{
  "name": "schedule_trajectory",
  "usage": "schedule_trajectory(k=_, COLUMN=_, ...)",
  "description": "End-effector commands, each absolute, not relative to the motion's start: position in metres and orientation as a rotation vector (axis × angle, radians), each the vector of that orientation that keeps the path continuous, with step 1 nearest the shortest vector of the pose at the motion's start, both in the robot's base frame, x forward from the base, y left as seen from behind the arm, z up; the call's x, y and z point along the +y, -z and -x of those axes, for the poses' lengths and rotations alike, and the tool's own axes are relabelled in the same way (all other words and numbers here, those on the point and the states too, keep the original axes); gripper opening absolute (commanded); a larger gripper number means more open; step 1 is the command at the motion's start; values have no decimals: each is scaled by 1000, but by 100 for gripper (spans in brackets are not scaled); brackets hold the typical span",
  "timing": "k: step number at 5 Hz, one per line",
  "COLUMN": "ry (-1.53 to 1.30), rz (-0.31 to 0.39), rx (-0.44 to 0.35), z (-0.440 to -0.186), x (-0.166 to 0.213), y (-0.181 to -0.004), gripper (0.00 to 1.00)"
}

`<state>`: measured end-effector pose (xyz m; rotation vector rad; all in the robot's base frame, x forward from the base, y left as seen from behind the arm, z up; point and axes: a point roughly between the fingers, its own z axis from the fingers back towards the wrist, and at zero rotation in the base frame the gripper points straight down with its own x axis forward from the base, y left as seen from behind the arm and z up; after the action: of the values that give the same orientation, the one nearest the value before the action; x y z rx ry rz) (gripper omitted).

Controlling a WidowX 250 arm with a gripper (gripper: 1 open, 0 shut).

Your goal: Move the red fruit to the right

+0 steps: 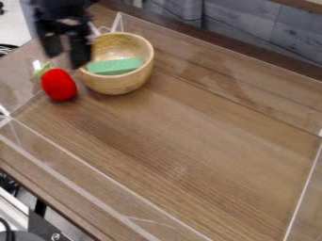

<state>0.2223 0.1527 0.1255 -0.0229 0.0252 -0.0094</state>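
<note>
The red fruit (58,84), a small round strawberry-like toy with a green top, lies on the wooden table (189,151) at the far left. My gripper (63,52) hangs just above and behind it, black fingers pointing down and open, with nothing between them. It is slightly blurred. The fruit sits free on the table, a little below the fingertips.
A wooden bowl (116,62) holding a flat green item (115,66) stands right of the fruit and gripper. Clear plastic walls (75,193) ring the table. Bare wood stretches across the middle and right.
</note>
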Motion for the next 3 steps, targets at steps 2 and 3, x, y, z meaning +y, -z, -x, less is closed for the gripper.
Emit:
schedule_trajectory(k=2, ry=64, rz=-8, rx=-27, z=-212, x=191, y=-121, gripper=100)
schedule_trajectory(k=3, ry=70, rz=-2, rx=-27, z=-216, x=191, y=-106, gripper=100)
